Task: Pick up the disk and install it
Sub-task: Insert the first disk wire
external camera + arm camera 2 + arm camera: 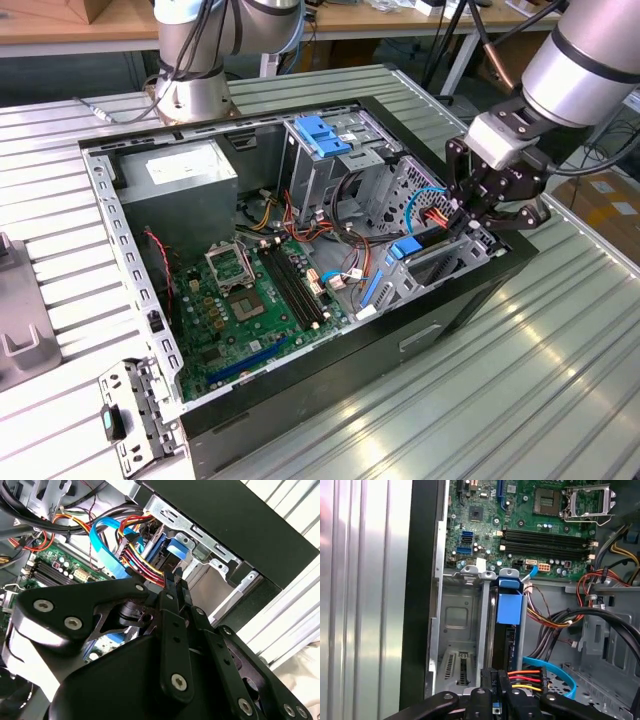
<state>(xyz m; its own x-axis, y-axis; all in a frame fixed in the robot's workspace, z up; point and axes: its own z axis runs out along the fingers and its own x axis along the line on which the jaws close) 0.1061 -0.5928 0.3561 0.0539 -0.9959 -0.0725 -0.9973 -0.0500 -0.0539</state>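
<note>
The pincer [176, 580], fingers together, is gripping the disk's power plug directly below; seating needs a straight push.

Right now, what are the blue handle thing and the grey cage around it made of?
The blue handle looks like plastic: solid colour, smooth, dull sheen. The cage looks like bare sheet metal: grey, folded edges, punched slots.
</note>
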